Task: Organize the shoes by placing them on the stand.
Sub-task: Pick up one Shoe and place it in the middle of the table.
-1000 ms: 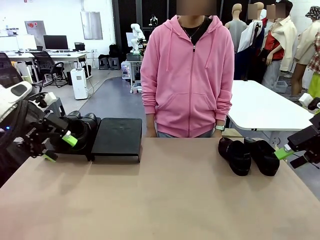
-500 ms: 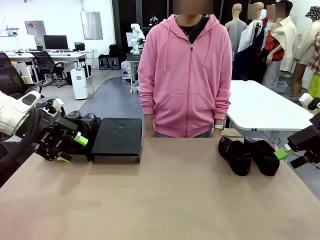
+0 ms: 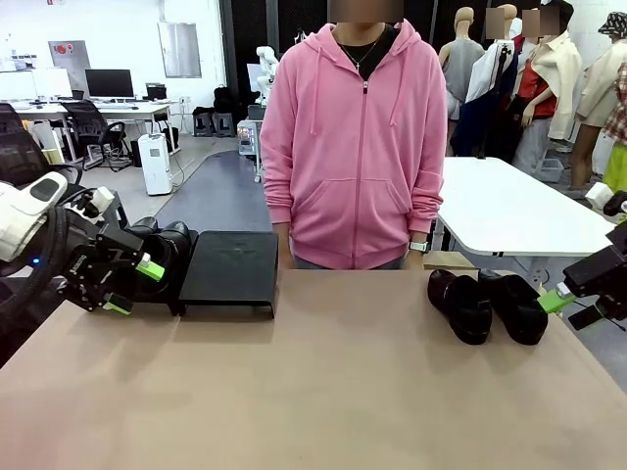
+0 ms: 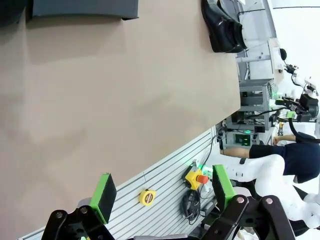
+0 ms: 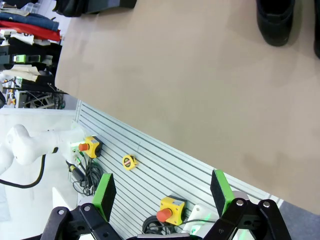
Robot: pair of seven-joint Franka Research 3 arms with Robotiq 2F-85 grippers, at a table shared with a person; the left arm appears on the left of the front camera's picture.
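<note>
Left pincer (image 4: 164,187) released | right pincer (image 5: 162,192) released | tan table (image 3: 323,392) | white table (image 3: 509,211) behind

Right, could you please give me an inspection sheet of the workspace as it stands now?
surface: tan table, bare in the middle.
job's things: stand left of centre, nothing on it; left pair of shoes beside it; right pair of shoes at far right.
clutter: yellow tape measure on the slatted panel.
grippers: left tool open, by the left pair; right tool open, holding nothing.
cables: black coil on the slatted panel.
surroundings: person in pink hoodie at the far side.
</note>
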